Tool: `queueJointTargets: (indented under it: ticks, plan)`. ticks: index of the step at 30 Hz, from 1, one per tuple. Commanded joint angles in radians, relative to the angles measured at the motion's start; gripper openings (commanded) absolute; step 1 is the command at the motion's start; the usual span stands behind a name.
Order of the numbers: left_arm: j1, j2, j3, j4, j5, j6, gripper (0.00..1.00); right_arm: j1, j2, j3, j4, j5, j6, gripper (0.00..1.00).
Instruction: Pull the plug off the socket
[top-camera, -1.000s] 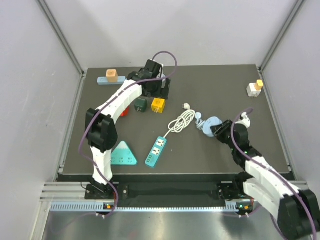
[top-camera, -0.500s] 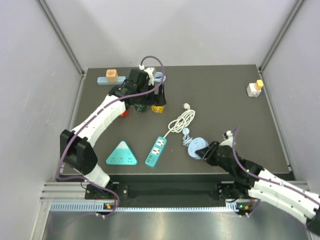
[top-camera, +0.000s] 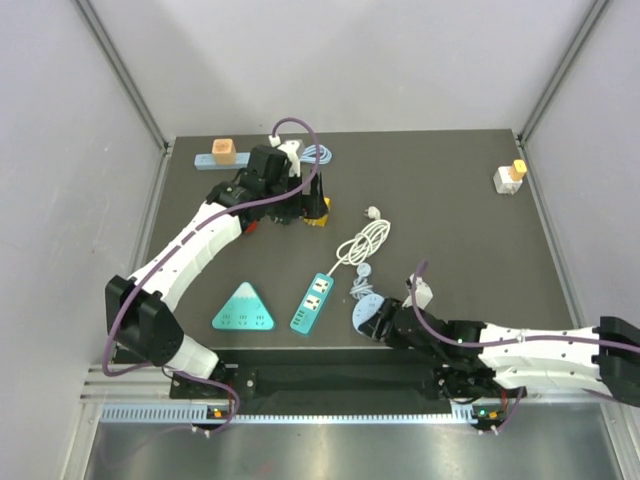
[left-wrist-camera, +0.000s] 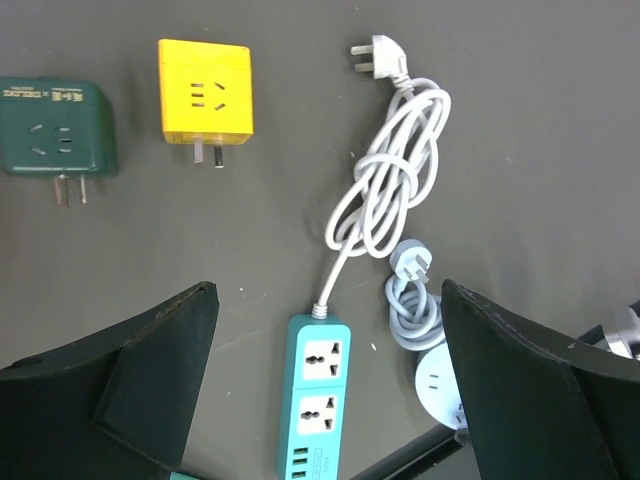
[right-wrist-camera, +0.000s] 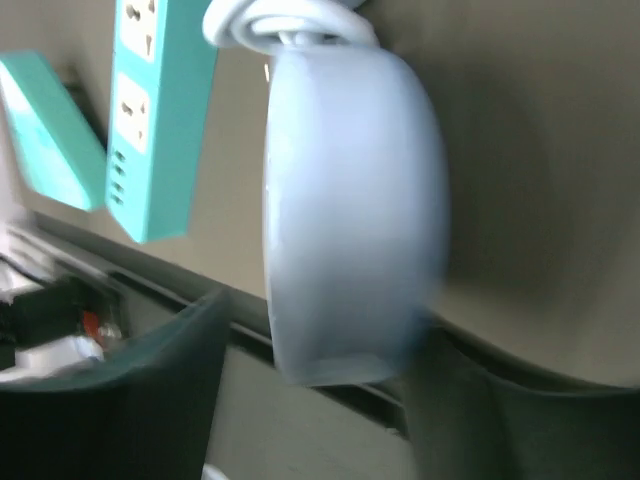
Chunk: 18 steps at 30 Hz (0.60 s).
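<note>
— Where is the right gripper (top-camera: 385, 322) now?
— At the near edge, about centre. It is letting go of the round pale-blue socket (top-camera: 365, 315), which a second ago lay well off to the right.
— And the left gripper (left-wrist-camera: 328, 295)?
— Its jaws are wide apart. It has drawn back nearer, above the yellow adapter (left-wrist-camera: 205, 100). An orange plug (top-camera: 224, 151) sits in the blue strip (top-camera: 205, 162) at far left.

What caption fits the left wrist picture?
Open fingers hover above a yellow adapter, green adapter, coiled white cord and teal power strip.
</note>
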Motion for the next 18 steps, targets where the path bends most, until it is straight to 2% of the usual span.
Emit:
queueJointTargets:
  ticks: [1,2,3,4,5,8,9,10,12,18]
  plan:
    - [0.001,-0.011,0.019,-0.002,-0.04,0.016,0.97,0.017,0.014,0.081,-0.101,0.02,-0.108,0.7]
    - [0.003,-0.008,0.027,-0.009,-0.057,0.022,0.97,0.016,-0.028,0.121,-0.166,0.056,-0.12,0.83]
    - [0.006,-0.006,0.037,-0.015,-0.068,0.028,0.97,0.002,-0.059,0.135,-0.281,0.12,-0.158,0.91]
    - [0.009,-0.006,0.041,-0.02,-0.079,0.03,0.97,-0.015,-0.091,0.143,-0.313,0.136,-0.194,0.99]
    - [0.01,-0.01,0.042,-0.019,-0.086,0.03,0.98,-0.046,-0.154,0.157,-0.337,0.136,-0.231,1.0]
    - [0.022,-0.017,0.053,-0.011,-0.116,0.022,0.98,-0.266,-0.22,0.196,-0.386,0.005,-0.424,1.0]
    - [0.024,-0.025,0.053,-0.006,-0.131,0.018,0.98,-0.381,-0.219,0.21,-0.394,-0.071,-0.512,1.0]
    - [0.027,-0.031,0.05,0.001,-0.133,0.013,0.98,-0.426,-0.211,0.229,-0.402,-0.1,-0.559,1.0]
    - [0.032,-0.048,0.036,0.027,-0.171,-0.004,0.98,-0.522,-0.135,0.302,-0.405,-0.144,-0.672,1.0]
    - [0.042,-0.126,-0.044,0.145,-0.274,-0.034,0.98,-0.667,0.193,0.58,-0.324,-0.262,-0.863,1.0]
